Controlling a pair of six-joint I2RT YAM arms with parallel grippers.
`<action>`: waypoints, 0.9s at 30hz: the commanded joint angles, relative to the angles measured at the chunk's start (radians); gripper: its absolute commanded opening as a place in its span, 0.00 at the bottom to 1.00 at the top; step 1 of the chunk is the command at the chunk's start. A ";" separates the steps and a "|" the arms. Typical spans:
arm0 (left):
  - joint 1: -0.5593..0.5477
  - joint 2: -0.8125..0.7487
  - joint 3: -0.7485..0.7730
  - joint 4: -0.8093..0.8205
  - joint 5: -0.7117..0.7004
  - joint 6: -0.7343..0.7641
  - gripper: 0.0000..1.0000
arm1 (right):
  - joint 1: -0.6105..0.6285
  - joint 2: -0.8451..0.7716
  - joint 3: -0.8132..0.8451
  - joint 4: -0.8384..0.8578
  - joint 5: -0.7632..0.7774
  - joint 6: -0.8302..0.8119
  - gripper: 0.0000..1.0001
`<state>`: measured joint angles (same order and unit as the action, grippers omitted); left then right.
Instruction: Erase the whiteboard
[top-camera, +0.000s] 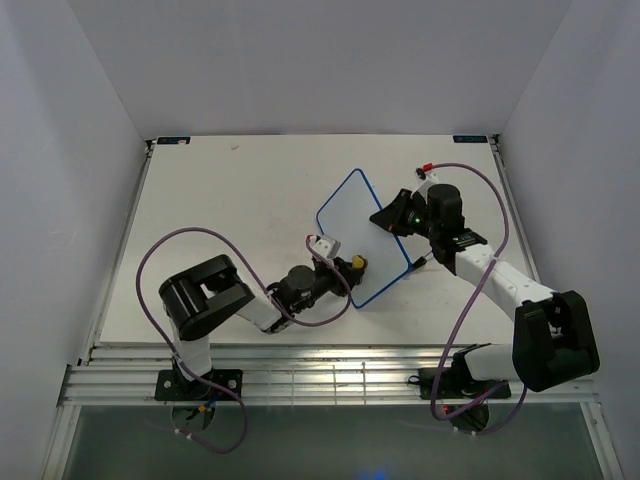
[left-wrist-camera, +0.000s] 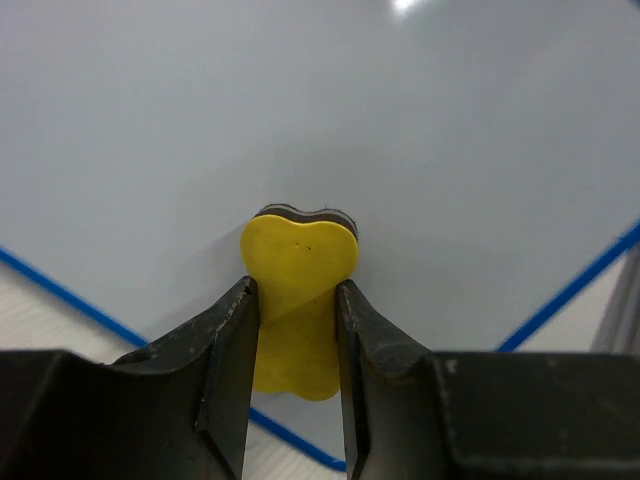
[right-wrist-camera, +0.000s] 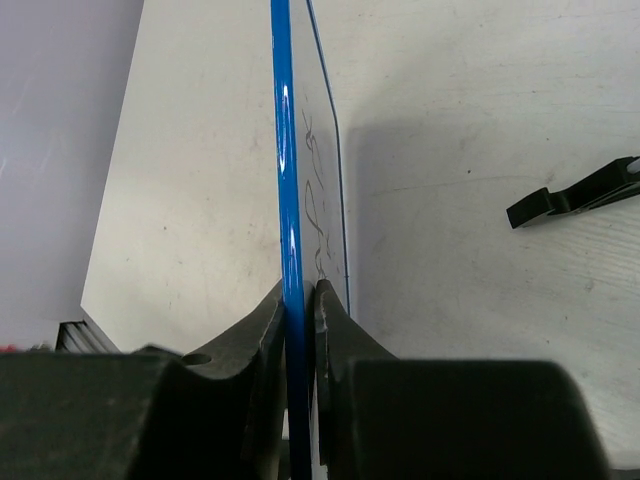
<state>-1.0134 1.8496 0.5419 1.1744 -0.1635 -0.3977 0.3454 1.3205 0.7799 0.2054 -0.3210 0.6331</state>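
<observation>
The white counter carries the whiteboard right of centre. Its long axis runs from the far side toward the near edge, slanting to my right as it comes nearer. My right arm reaches forward and leftward from its base. My left arm lies low, stretched rightward to the board's near-left part. My right pincer is clamped on the board's blue rim, seen edge-on, with faint handwriting on the face beside it. My left pincer grips a yellow sponge, pressed flat against the board's face.
</observation>
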 joint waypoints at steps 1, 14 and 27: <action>0.094 0.025 -0.031 -0.315 0.110 -0.049 0.02 | 0.089 -0.047 0.053 0.023 -0.225 0.079 0.08; 0.165 -0.084 -0.051 -0.452 0.049 -0.087 0.02 | 0.087 -0.020 0.076 -0.090 -0.179 -0.070 0.08; 0.191 -0.263 0.013 -0.902 -0.186 -0.194 0.09 | 0.087 0.048 0.373 -0.461 -0.139 -0.355 0.08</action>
<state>-0.8291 1.5982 0.5358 0.4915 -0.2745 -0.5892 0.4274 1.3617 1.0554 -0.2062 -0.3851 0.3435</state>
